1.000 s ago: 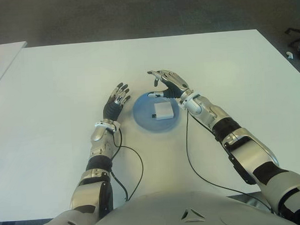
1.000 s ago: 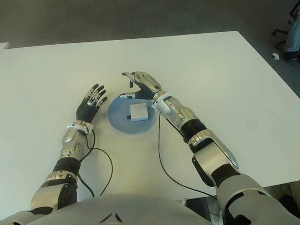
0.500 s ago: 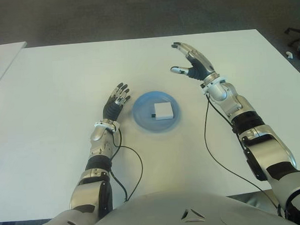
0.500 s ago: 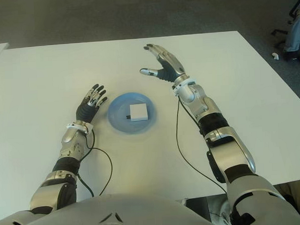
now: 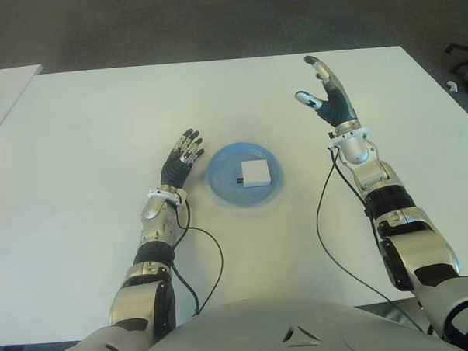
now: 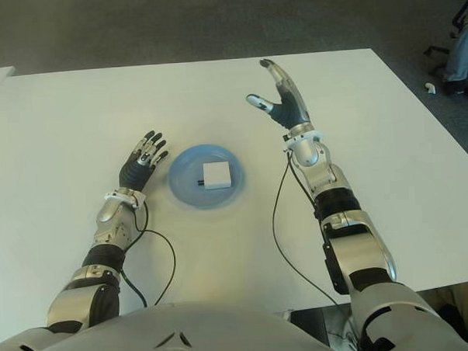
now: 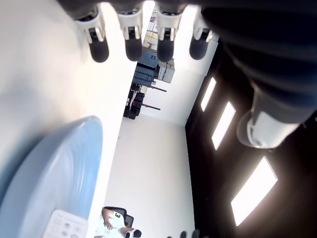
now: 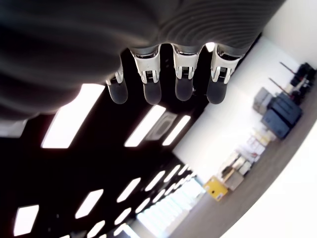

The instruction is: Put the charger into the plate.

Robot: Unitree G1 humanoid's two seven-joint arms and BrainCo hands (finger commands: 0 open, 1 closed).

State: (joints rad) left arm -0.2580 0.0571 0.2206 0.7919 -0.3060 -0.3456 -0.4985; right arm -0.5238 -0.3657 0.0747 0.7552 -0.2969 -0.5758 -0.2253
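Charger (image 5: 254,173) lies in the plate (image 5: 222,180).
Right robot hand (image 5: 329,96) raised beyond it, fingers spread, empty; left robot hand (image 5: 180,161) just beside the plate, open, empty.

White table (image 5: 85,135), blue plate (image 5: 223,184) near its middle, black cables (image 5: 210,258) along the near edge

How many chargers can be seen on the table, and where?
1. The white charger lies in the blue plate, between the open left hand and the raised, open right hand. Neither hand holds one, and none seems hidden.
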